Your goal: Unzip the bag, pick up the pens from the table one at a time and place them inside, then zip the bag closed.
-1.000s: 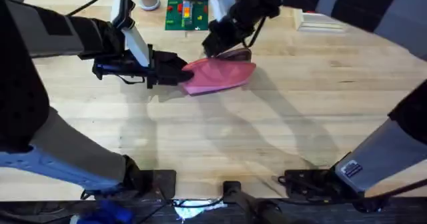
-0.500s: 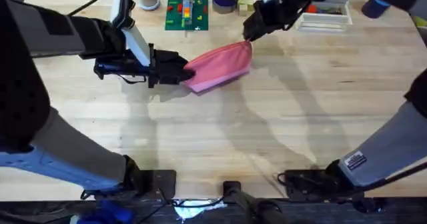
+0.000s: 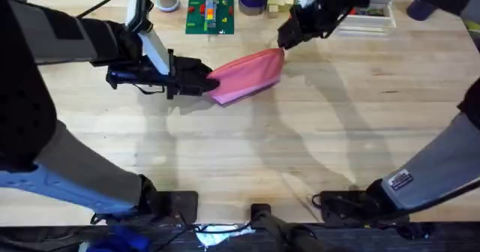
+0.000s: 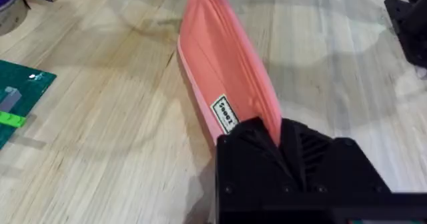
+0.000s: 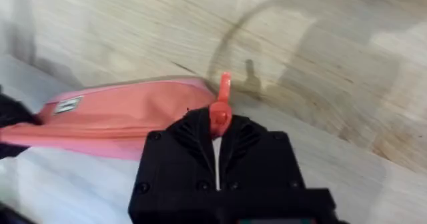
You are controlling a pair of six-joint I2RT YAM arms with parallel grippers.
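Lying on the table (image 3: 315,124), the pink bag (image 3: 247,76) stretches from the left arm's side toward the far right, so its long line runs slanted across the wood. Its right end is lifted a little higher than its left end.

The left gripper (image 3: 204,79) is clamped on the bag's left end. In the left wrist view, the black fingers (image 4: 250,151) pinch the pink cloth near a small white label (image 4: 225,113), and the bag runs straight away from them. The far tip of the bag is cut off at the edge of that view.

The right gripper (image 3: 283,43) is at the bag's other end, at its top right corner. In the right wrist view, its fingers (image 5: 193,134) are closed on a small orange-red zipper pull (image 5: 221,104), which sticks up between them. The bag lies sideways just past these fingers, with its label end pointing away toward the other arm.

From above, the zipper line is hard to make out, so it is not clear how far the bag is open. The inside of the bag is hidden.

A green board (image 3: 210,16) with small colored pieces sits on the table behind the bag.
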